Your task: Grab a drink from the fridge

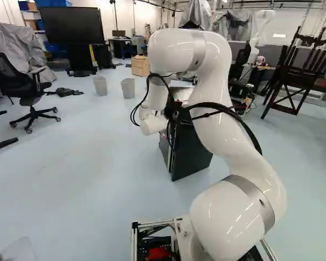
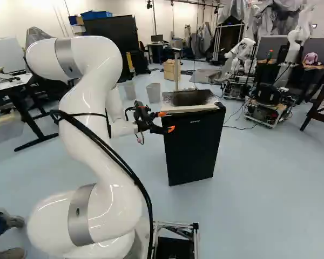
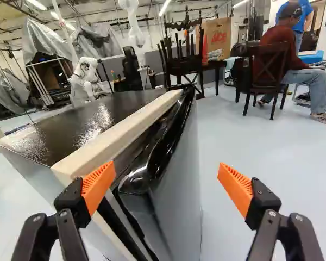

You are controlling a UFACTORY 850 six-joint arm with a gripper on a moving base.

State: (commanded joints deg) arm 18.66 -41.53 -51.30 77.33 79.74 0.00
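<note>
The gripper [image 3: 165, 175] is wide open, holding nothing. Go slow and pinch the fridge door [image 3: 176, 179] at eleven o'clock.

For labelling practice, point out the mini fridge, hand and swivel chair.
Mini fridge [image 2: 191, 148]: right base view, black front.
Hand [image 3: 166, 165]: wrist view, midway between its orange-padded fingertips.
Swivel chair [image 1: 10, 75]: left base view, black backrest.

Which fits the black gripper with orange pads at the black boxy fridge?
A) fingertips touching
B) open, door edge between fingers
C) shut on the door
B: in the wrist view the gripper stands wide, door edge between, a gap showing on one side.
</note>
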